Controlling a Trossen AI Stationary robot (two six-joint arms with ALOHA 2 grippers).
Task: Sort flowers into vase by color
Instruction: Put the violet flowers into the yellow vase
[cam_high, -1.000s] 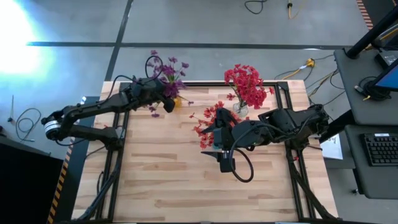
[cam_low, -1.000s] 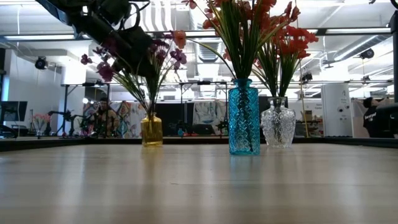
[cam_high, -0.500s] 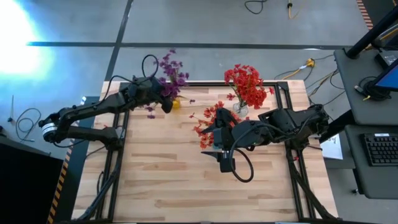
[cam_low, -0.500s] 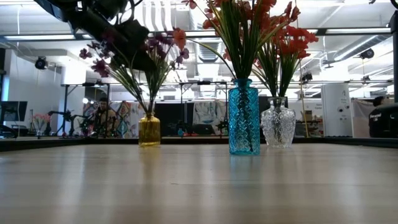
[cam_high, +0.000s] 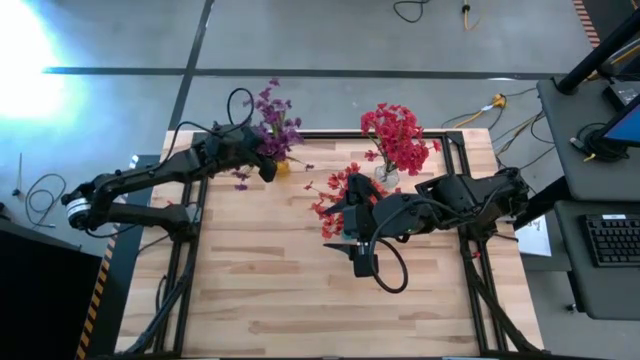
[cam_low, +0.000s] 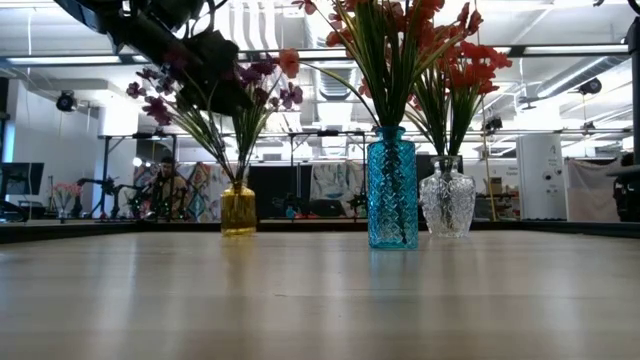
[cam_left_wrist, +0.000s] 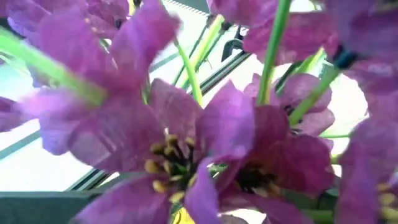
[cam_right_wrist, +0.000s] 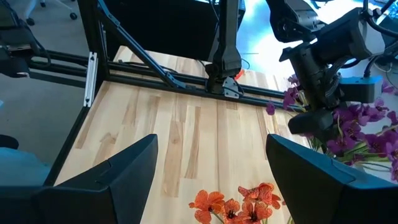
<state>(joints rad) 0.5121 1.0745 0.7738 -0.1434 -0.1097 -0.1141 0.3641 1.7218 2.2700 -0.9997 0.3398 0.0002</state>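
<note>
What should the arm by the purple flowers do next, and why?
Probably lift the left gripper straight up and away. The purple flowers already stand in the yellow vase, and the gripper sits right among the blossoms, so a sideways pull might drag the stems or tip the vase.

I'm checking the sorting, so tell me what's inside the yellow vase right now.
The yellow vase holds purple flowers on green stems. The left gripper covers some blossoms, and the tinted glass hides the stem ends.
</note>
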